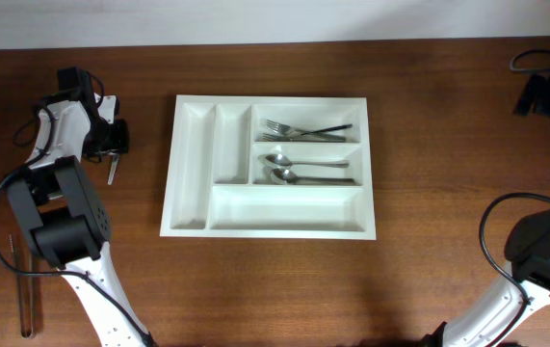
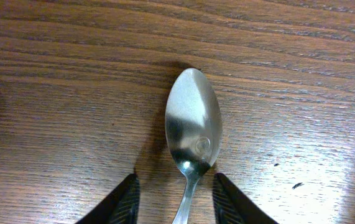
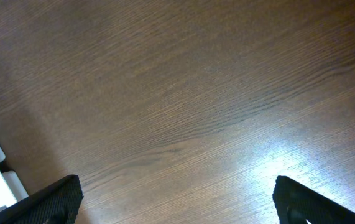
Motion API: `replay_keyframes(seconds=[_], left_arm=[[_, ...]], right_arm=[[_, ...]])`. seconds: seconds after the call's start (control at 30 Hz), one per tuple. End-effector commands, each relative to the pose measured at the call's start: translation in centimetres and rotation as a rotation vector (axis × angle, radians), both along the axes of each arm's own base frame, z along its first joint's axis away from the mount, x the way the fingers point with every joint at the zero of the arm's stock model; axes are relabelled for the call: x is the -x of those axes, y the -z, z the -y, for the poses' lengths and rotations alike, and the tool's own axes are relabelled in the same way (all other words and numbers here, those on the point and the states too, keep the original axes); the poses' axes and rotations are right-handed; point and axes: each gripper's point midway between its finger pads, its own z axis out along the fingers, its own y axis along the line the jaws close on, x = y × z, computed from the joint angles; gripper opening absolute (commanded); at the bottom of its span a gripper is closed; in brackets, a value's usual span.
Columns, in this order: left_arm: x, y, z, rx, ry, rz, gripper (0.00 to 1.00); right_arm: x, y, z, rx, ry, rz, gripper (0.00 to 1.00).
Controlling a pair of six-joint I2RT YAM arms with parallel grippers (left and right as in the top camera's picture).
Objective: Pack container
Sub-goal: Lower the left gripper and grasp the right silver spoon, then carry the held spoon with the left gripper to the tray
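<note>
It looked like a robotics lab bench: a wooden table bore a cabled left arm, a right arm and a white cutlery tray.

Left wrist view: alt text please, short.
A metal spoon lies on the dark wooden table, bowl pointing away from the camera, its handle running back between the two black fingers of the left gripper. The fingers stand open on either side of the handle, not touching it.
</note>
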Motion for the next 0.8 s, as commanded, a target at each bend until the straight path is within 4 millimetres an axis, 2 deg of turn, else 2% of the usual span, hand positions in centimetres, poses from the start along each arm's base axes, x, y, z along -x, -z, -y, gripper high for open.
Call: replay_keyframes(seconds=[0.0,0.77], left_arm=[[0.34,1.15,0.0,0.021,-0.002,-0.019,0.34],[0.55,1.18,0.14,0.027,-0.002,-0.028,0.05]], right_arm=[[0.1,-0.11,0.11,-0.004,0.015,0.004,0.99],[0.1,-0.11,0.11,-0.004,0.015,0.004,0.99]])
